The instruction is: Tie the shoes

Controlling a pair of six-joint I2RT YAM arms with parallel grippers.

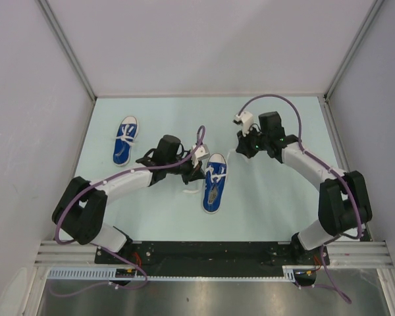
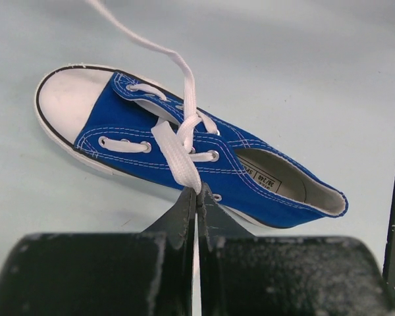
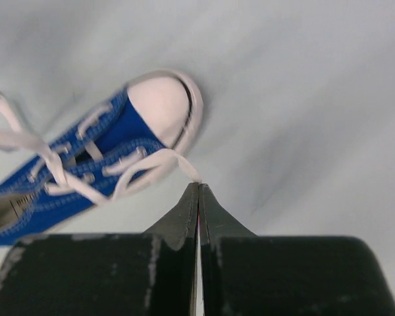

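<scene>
Two small blue canvas sneakers with white toe caps and white soles sit upright on the table (image 1: 270, 197), both toes pointing toward its far edge. The middle shoe (image 1: 212, 187) lies near the table's centre, its heel angled slightly leftward and its grey insole showing a printed size label. Its white laces (image 2: 178, 148) run through metal eyelets, cross once over the tongue and stretch out, one end nipped in the left gripper (image 2: 197, 194), the other in the right gripper (image 3: 199, 187). The left-hand shoe (image 1: 125, 141) rests in the table's far-left part, its laces bunched over the tongue; whether they are knotted, I can't tell.
</scene>
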